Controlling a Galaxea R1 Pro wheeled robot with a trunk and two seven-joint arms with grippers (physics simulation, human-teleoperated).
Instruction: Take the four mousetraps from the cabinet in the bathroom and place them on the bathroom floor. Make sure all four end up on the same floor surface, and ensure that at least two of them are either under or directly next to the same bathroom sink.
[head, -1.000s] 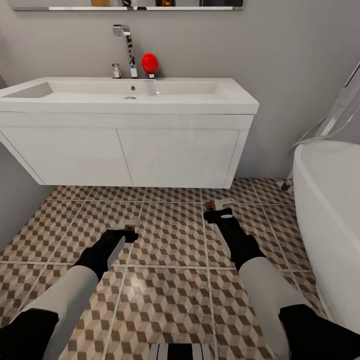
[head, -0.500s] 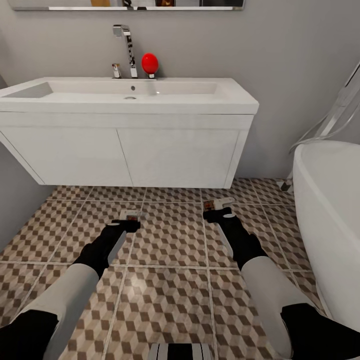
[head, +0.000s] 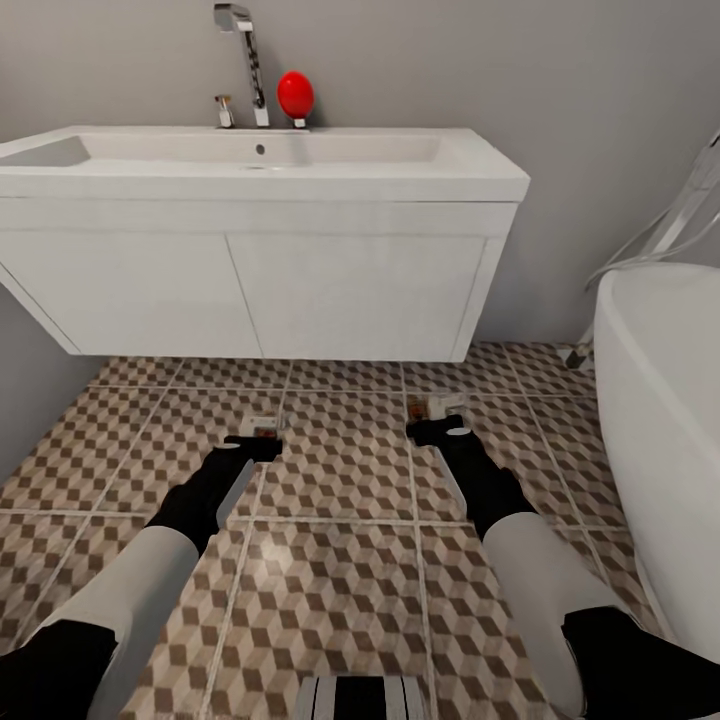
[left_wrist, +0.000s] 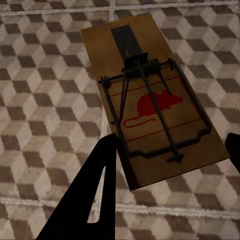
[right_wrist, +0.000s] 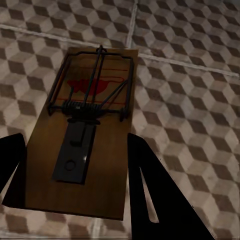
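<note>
Cube-patterned bathroom floor (head: 340, 470) before the sink (head: 260, 180) lies well below both mousetraps (left_wrist: 150, 107), (right_wrist: 87, 130) my jaws grip; releasing unevenly could flip them.

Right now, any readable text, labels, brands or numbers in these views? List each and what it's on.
No readable words or numbers in any view.
Mousetrap at the left gripper: a red mouse silhouette with red lines, no lettering.
Mousetrap at the right gripper: the same red mouse mark, no lettering.
Sink, tap, red ball, tub: no markings visible.
</note>
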